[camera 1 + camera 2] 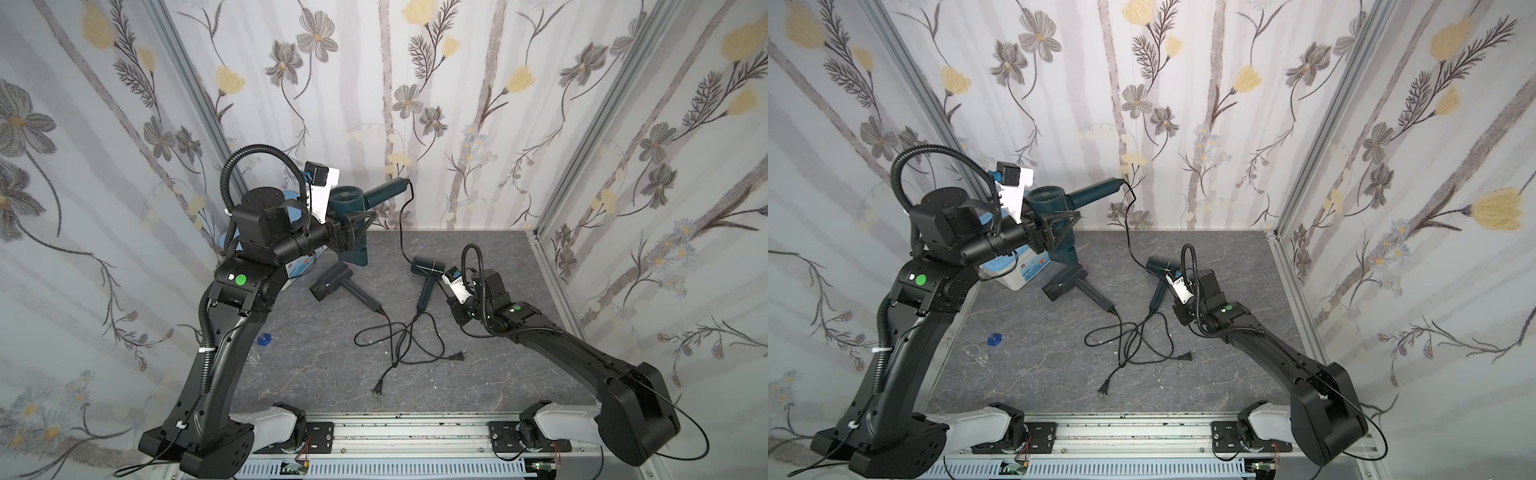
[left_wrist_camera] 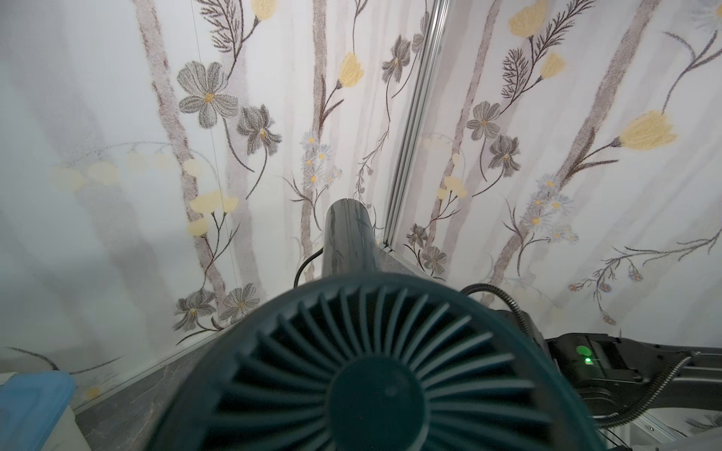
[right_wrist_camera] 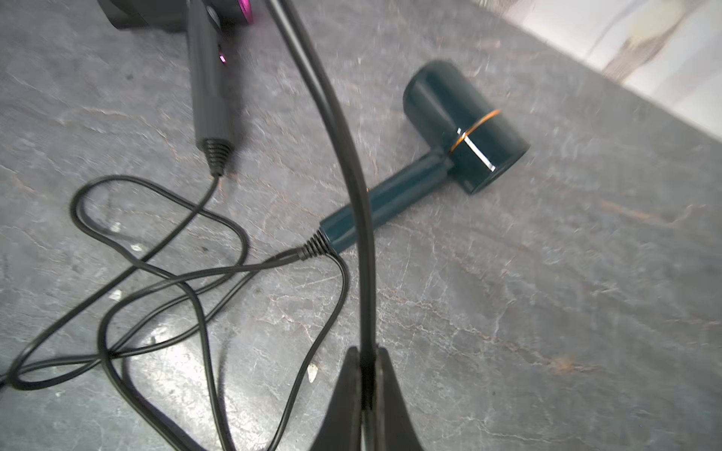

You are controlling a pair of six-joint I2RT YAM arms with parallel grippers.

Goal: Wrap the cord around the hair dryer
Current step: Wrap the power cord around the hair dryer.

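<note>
left gripper (image 1: 355, 224) is clamped on the big teal hair dryer (image 1: 380, 194), holding it up by the back wall (image 1: 449, 124) with the handle poking sideways. Its cord (image 1: 402, 224) hangs slack off the handle end and the right gripper (image 3: 365, 375) is pinched shut on it. I'd keep gentle tension and loop it round the handle, staying clear of the black dryer (image 1: 332, 282) and small teal dryer (image 1: 428, 270). Dark matte body, ribbed rear grille, nothing wrapped yet
</note>
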